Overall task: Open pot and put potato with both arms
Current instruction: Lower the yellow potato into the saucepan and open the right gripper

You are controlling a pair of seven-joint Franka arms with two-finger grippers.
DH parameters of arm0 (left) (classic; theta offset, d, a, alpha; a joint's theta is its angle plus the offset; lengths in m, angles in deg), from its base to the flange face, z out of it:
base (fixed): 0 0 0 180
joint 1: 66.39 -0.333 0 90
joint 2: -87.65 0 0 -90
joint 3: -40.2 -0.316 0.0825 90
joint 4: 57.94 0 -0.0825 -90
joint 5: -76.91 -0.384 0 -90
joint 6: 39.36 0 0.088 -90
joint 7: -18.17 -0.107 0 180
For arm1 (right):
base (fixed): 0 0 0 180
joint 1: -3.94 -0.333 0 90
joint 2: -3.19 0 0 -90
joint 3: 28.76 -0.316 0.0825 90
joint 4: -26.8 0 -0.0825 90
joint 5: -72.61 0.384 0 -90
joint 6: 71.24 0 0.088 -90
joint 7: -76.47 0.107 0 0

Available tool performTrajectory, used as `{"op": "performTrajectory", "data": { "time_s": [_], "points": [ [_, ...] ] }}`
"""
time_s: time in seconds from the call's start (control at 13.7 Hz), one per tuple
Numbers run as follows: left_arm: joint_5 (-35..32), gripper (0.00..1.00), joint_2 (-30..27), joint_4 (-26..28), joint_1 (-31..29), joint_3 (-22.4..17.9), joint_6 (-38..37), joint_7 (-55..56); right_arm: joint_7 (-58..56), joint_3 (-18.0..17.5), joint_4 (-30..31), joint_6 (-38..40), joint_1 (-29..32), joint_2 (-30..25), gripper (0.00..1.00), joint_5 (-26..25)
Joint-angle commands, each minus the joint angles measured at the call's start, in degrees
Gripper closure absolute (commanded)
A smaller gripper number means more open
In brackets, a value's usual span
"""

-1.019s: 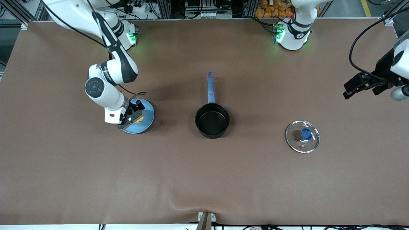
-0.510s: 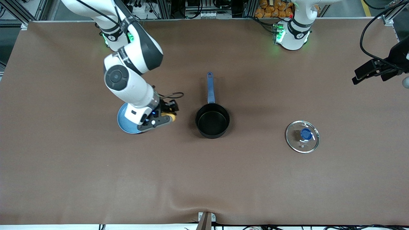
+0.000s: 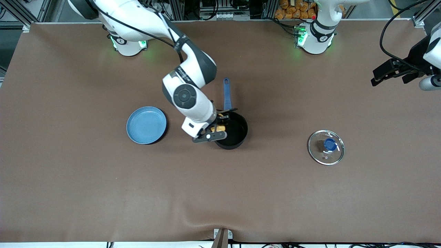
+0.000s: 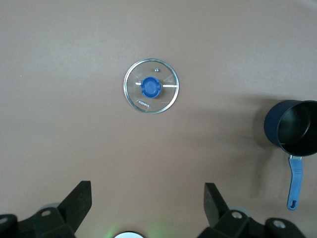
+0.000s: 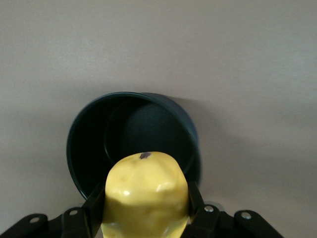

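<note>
Since the earlier frames the right arm has swung from the blue plate [image 3: 146, 124] to the centre of the front view, carrying the potato [image 3: 217, 128] with it; the plate now sits bare at centre-left of that view. The right gripper [image 3: 216, 130] hangs over the rim of the pot [image 3: 235, 132], on the side toward the right arm's end of the counter [image 3: 69, 179], with its jaws clamped on the potato. In the right wrist view the yellow potato [image 5: 145, 192] fills the lower middle of the frame, pinched between the two black fingers [image 5: 95, 208], and the pot's [image 5: 130, 134] dark open mouth lies just under it.

Uncovered, the pot stands at mid-frame in the front view, its blue handle [image 3: 226, 93] pointing toward the top of the frame. Its glass lid [image 3: 326, 147] with the blue knob lies flat on the counter at the right of the frame, well apart from the pot.

Meanwhile the left arm has pulled back a little and waits at the upper right edge of the front view, the left gripper [image 3: 392, 74] raised with its jaws spread wide and holding nothing. The left wrist view shows the lid [image 4: 151, 92] in the upper middle and the pot [image 4: 292, 128] at the right edge.
</note>
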Motion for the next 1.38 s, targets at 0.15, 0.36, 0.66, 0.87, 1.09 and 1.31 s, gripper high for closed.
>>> {"op": "performTrajectory", "data": {
  "time_s": [0.15, 0.36, 0.66, 0.87, 1.09, 1.31],
  "points": [
    [0.26, 0.00, -0.60, 0.69, -0.26, -0.01, -2.40, -2.73, 3.81, 0.83, -4.44, -4.91, -2.45, 5.67, 1.00, -2.91],
    [0.35, 0.00, -1.13, 1.04, -0.79, -0.10, -2.59, -3.18, 5.39, 1.45, -4.62, -7.47, -3.69, 7.61, 1.00, -4.14],
    [-0.18, 0.00, -0.25, 1.83, 0.09, 0.95, -1.80, -3.44, 7.58, 2.41, -5.06, -8.18, -5.53, 9.55, 1.00, -5.72],
    [-4.84, 0.00, -1.21, 4.11, -0.69, 4.73, -0.57, -3.35, 8.29, 2.68, -5.06, -8.97, -6.15, 11.22, 1.00, -5.99],
    [-4.40, 0.00, -1.48, 4.38, -1.31, 4.65, 0.40, -3.44, 9.08, 2.68, -5.06, -8.97, -6.50, 11.40, 0.88, -5.99],
    [-2.48, 0.00, -5.50, 9.45, -2.10, 4.47, 4.94, -3.44, 11.46, 2.77, -6.02, -8.62, -6.59, 11.31, 0.00, -5.99]
  ]
}}
